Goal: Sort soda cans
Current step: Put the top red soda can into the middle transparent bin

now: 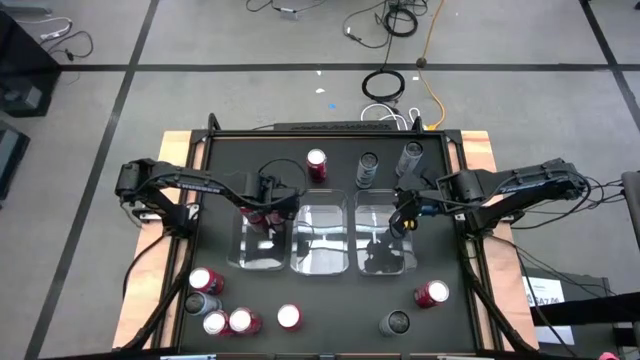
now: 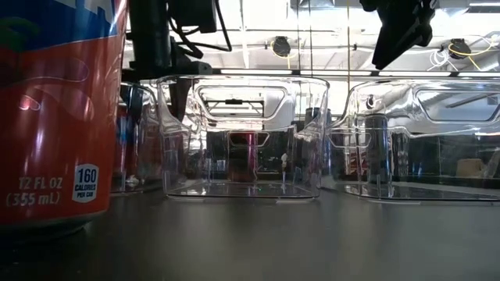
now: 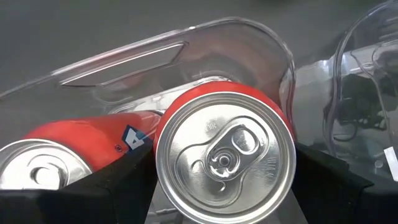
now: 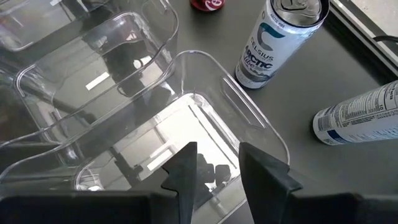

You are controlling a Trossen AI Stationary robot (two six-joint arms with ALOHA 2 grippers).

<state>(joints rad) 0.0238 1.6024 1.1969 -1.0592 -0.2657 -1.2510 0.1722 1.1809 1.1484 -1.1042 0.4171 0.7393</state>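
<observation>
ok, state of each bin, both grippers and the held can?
left gripper: shut on red can, over left bin
left bin: one red can lying inside
middle bin: empty
right bin: empty
right gripper: open, empty, over right bin

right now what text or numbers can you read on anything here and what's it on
"12 FL OZ (355 mL)" on the near red can, low view.
"160 CALORIES PER CAN" on the same can's blue badge.
"CELSIUS" on the upright white can, right wrist view.
Print on the other upright white can is too small to read.
</observation>
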